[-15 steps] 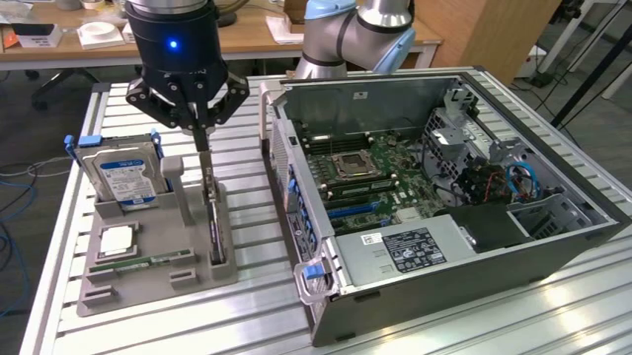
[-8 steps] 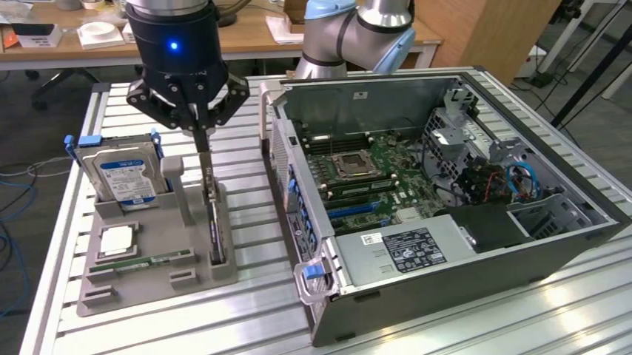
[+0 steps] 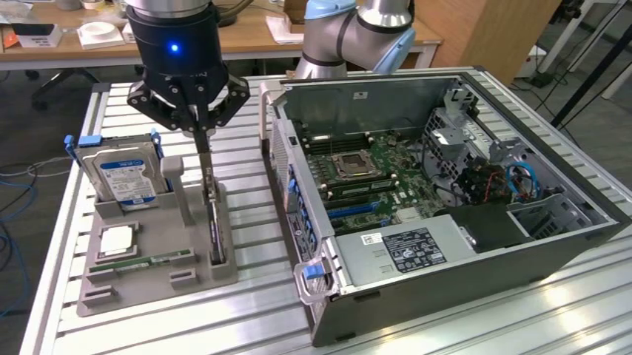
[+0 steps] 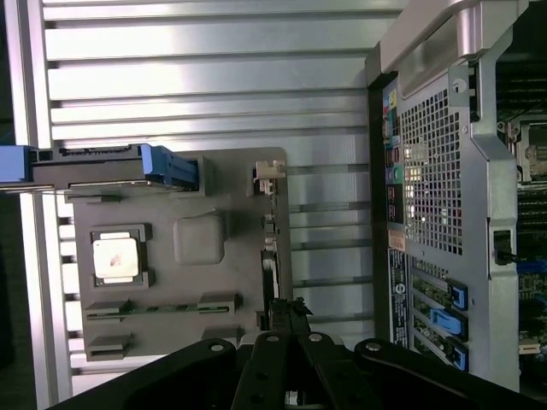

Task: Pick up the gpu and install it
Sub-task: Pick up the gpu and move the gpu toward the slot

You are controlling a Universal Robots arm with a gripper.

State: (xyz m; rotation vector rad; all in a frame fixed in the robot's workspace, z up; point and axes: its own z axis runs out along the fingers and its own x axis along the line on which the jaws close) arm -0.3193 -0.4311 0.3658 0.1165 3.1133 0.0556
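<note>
Above gray holder (image 3: 148, 285), gripper (image 3: 206, 170) jaws clenched on upright gpu (image 3: 216, 229).

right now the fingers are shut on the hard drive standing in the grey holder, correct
Not the hard drive. The exterior view shows the fingers shut on the gpu, the thin card standing on edge in the grey holder; the hard drive stands beside it, untouched.

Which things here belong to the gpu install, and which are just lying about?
Job: gpu, standing on edge in the grey holder; gripper shut on it; open computer case.
Lying about: hard drive, processor, memory stick.
</note>
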